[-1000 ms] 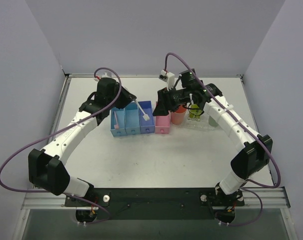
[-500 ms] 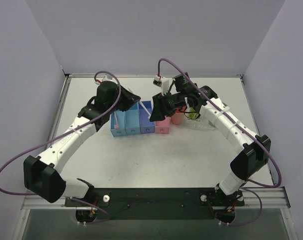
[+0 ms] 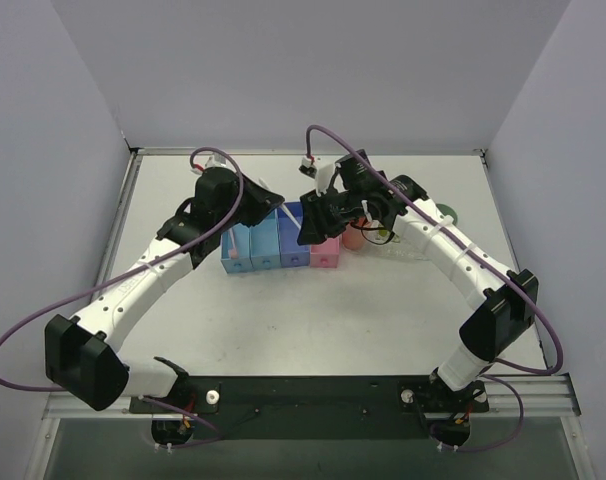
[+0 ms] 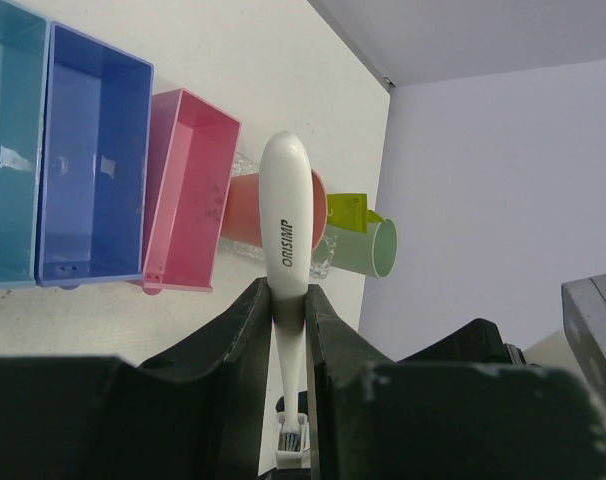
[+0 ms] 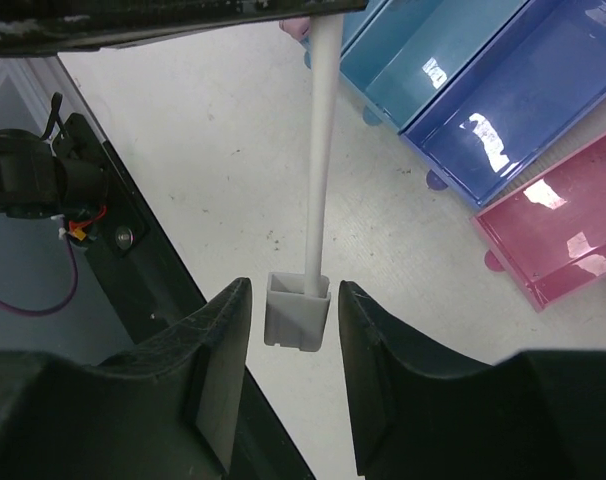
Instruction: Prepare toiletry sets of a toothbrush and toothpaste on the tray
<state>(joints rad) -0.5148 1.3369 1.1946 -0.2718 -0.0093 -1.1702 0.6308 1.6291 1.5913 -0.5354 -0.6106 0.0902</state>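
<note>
My left gripper is shut on the white handle of the toothbrush, held above the table with its capped head pointing towards my right gripper. My right gripper is open, and the square white cap of the toothbrush hangs between its jaws with a gap on each side. From above, the toothbrush spans between the left gripper and the right gripper over the bins. A lime-yellow toothpaste pokes up beside the green cup. The clear tray lies under the right arm.
Blue bins and a pink box stand in a row mid-table. An orange cup and a green cup stand on the tray. The black base rail runs along the near edge.
My right gripper moved left to the toothbrush's capped head and its jaws narrowed around it. My left arm swung the toothbrush rightward towards it.
</note>
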